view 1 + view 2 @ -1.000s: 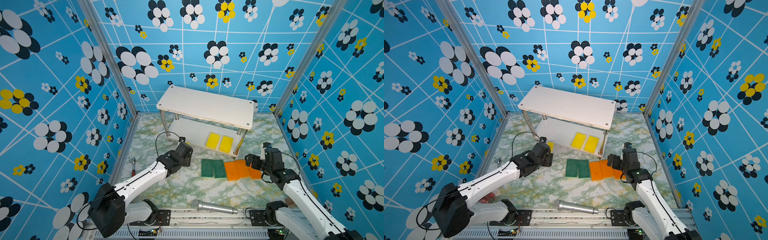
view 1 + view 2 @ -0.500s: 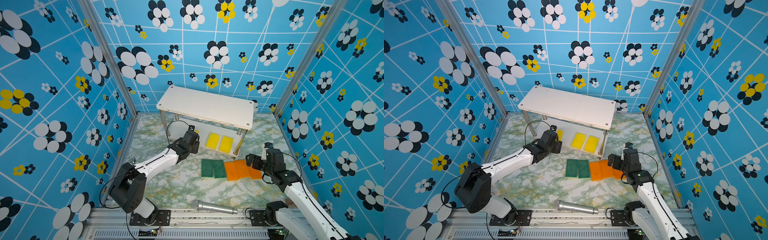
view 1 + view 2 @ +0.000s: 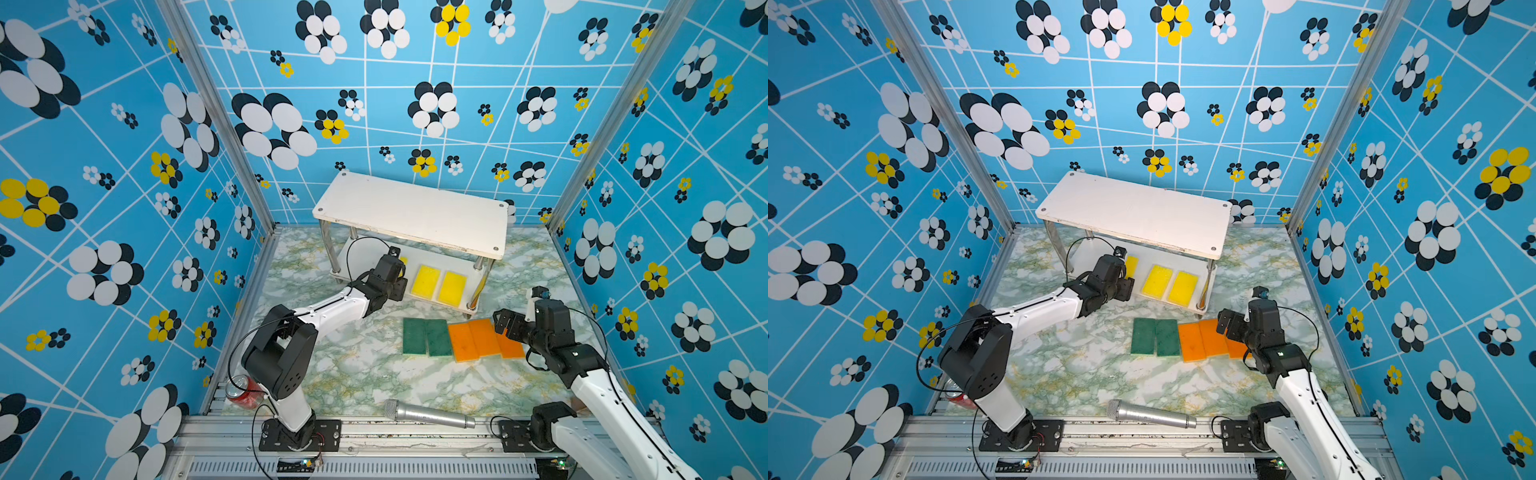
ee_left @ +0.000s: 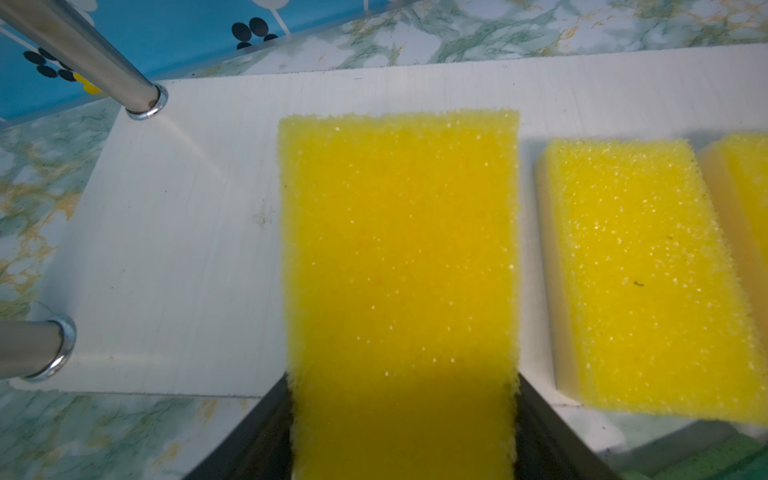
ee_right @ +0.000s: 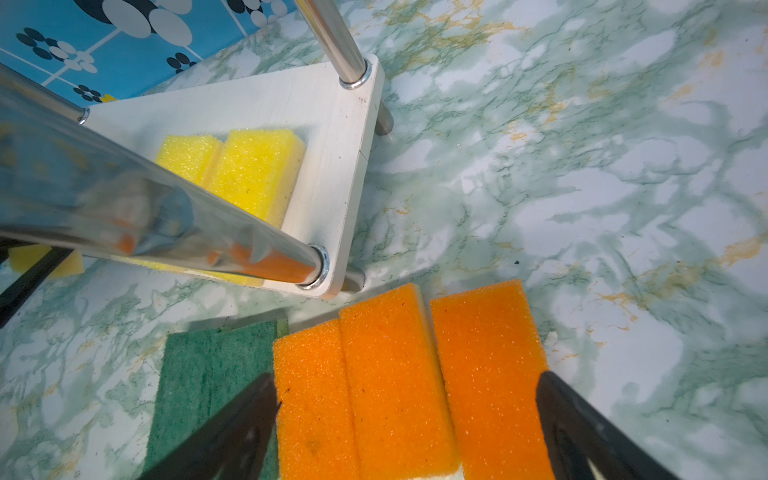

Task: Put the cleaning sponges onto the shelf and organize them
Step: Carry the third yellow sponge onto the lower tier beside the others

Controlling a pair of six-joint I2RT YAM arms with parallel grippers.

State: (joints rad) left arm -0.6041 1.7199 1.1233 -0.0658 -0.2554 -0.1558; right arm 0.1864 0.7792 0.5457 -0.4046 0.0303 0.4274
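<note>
The shelf [image 3: 411, 212] stands at the back of the marble table. Two yellow sponges [image 3: 426, 281] [image 3: 452, 287] lie side by side on its lower board [image 4: 174, 249]. My left gripper [image 4: 403, 386] holds a third yellow sponge [image 4: 399, 249] and reaches over that board, beside the other two; this sponge also peeks out in a top view [image 3: 1131, 266]. Two green sponges [image 3: 426, 336] and three orange sponges [image 3: 482, 338] lie in a row in front of the shelf. My right gripper [image 5: 405, 390] hangs open above the orange sponges [image 5: 395, 374], holding nothing.
A silver microphone [image 3: 428, 413] lies near the table's front edge. A red can [image 3: 243, 392] stands by the left arm's base. The shelf's metal posts [image 4: 95, 54] flank the held sponge's left side. Patterned blue walls enclose the table on three sides.
My left arm has carried the yellow sponge from the table's left side forward under the shelf's top board, over the lower board. The right arm has barely moved.
</note>
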